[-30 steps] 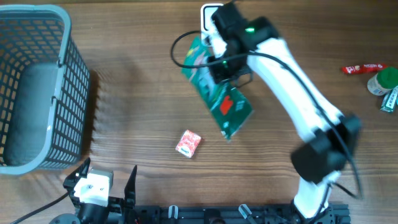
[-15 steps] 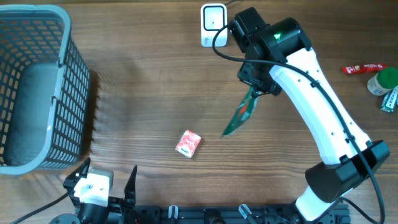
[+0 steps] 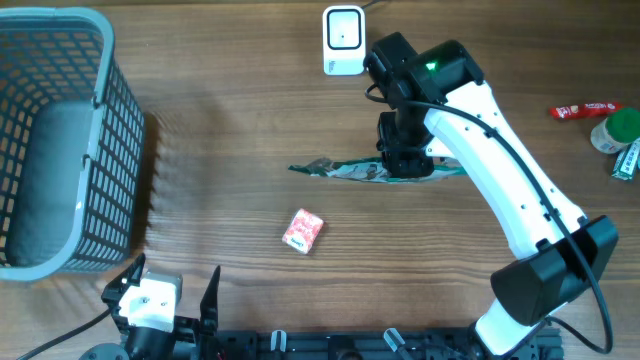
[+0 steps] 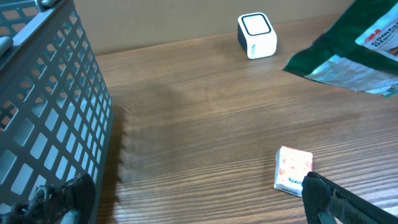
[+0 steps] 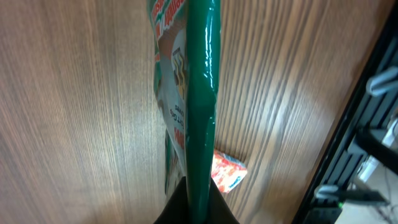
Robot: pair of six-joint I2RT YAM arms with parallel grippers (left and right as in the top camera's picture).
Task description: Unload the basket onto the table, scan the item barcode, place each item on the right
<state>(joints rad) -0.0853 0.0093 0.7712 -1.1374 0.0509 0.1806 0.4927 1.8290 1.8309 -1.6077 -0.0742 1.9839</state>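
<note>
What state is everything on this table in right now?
Green packet: held in the air, turned on edge.
Right jaws: shut on the green packet.
Left jaws: wide open, holding nothing.
Scanner: standing on the table, untouched.
Small red packet: lying flat on the table.
Basket: upright.
</note>
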